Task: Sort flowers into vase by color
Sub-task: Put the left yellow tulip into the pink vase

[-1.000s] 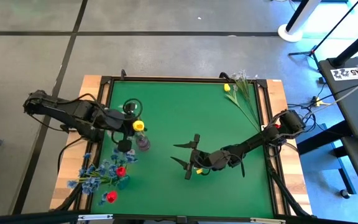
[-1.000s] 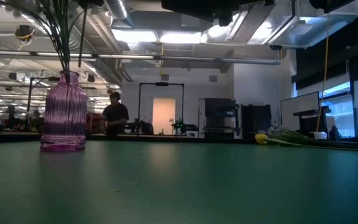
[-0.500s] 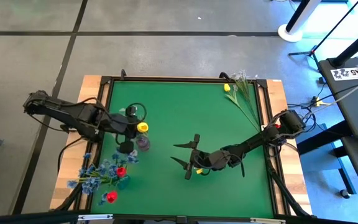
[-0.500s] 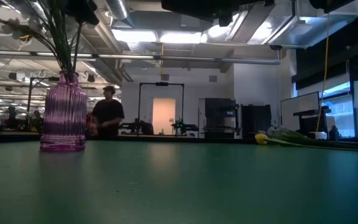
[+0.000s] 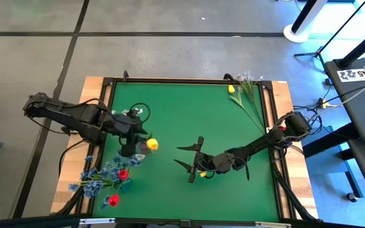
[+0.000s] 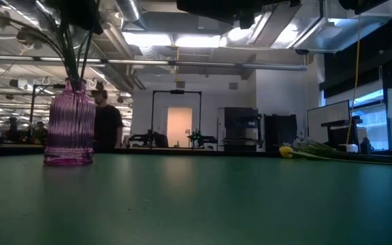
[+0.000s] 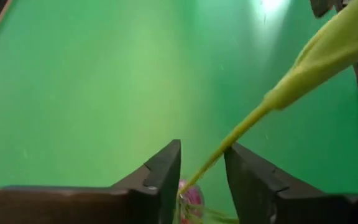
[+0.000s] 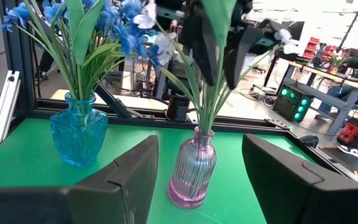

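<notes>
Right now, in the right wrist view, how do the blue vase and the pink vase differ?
The blue vase is squat with faceted glass; the pink vase is taller and vertically ribbed. The blue vase holds blue blossoms; the pink vase holds green stems with pale blossoms, and a yellow tulip leans over it. The left gripper is directly above the pink vase, not the blue one. Both stand upright on the green mat, apart.

left claw (image 5: 129, 135): fingers parted | yellow tulip (image 5: 152, 145): tipped outward over pink vase (image 6: 69, 126) | person (image 6: 105, 122): walked left
</notes>
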You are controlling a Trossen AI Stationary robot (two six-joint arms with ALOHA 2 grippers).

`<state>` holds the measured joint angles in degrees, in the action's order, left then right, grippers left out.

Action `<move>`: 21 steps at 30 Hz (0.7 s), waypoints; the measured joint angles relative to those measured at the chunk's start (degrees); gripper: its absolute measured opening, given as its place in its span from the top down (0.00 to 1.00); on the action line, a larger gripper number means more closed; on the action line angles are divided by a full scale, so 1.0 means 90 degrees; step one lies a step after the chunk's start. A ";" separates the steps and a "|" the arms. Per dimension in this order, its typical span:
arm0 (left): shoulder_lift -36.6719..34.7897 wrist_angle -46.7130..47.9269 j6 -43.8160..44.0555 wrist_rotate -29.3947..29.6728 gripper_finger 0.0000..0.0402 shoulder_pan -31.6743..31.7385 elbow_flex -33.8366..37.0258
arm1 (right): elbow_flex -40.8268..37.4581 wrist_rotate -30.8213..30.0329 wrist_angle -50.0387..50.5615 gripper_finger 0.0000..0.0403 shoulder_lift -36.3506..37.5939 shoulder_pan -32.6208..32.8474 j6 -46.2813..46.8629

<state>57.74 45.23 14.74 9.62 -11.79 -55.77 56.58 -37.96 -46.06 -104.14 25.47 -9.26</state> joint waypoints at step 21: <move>0.0005 -0.0618 -0.0615 -0.0031 0.63 0.0061 -0.0335 | 0.0000 -0.0040 0.0341 0.42 -0.0002 -0.0293 0.0514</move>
<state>57.78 39.67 9.20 9.34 -11.24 -58.78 56.58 -38.32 -42.99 -104.16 22.83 -4.63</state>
